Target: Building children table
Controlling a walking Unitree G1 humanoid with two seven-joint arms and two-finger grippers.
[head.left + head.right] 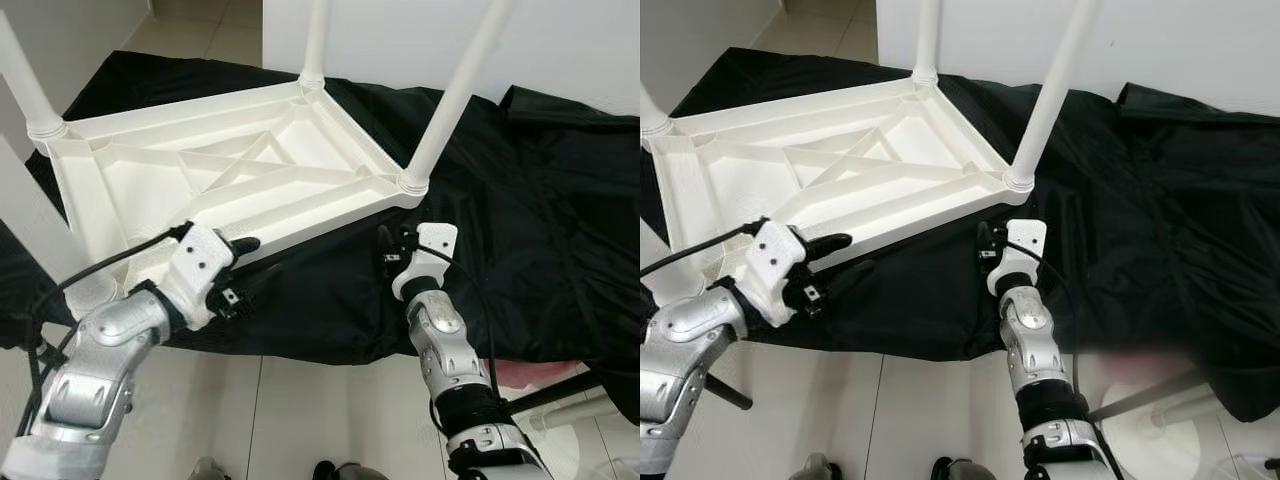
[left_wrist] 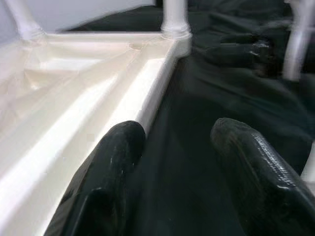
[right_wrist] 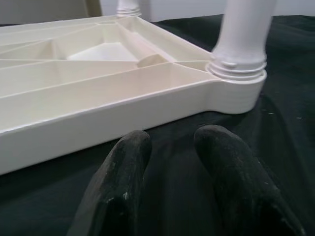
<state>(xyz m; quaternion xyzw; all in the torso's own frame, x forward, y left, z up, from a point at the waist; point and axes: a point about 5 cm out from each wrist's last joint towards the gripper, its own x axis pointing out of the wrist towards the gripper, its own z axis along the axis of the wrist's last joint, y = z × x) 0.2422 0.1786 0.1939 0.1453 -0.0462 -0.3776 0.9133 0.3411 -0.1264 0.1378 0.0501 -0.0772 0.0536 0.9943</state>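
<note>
Your white table point(image 1: 230, 170) lies upside down on the black cloth point(image 1: 520, 200), legs up; lift unevenly and it could slide or tip; left gripper point(image 1: 243, 262), jaws released, straddles the near rim; right gripper point(image 1: 395, 245), jaws released, hovers below the near corner leg point(image 1: 455, 100).

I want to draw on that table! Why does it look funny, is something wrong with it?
The white table lies upside down on the black cloth, legs pointing up. That suits building it. Both grippers, left and right, sit open at its near edge. Nothing looks broken.
</note>
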